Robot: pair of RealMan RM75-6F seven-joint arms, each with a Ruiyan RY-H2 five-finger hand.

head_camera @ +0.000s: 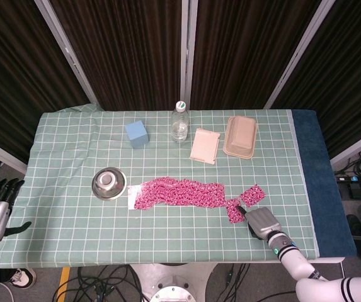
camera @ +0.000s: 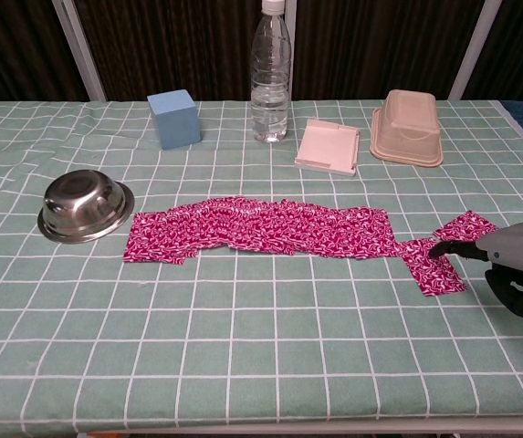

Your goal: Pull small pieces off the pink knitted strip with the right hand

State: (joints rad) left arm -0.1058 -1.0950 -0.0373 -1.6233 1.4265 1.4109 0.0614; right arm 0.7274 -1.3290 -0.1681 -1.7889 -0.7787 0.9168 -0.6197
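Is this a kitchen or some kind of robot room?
Probably a robot lab, not a kitchen. Dark curtains on metal poles hang behind the table, loose cables lie on the floor under it, and the robot's right hand reaches toward a row of pink cards.

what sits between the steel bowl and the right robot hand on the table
The long row of pink cards fills most of the stretch from the steel bowl toward the right robot hand, then one single card under its fingertip; clearest in the chest view.

cards [camera: 261, 229]: smooth print | bowl [camera: 85, 206]: shiny metal | bottle [camera: 269, 78]: clear plastic | tablecloth [camera: 243, 347]: matt cloth
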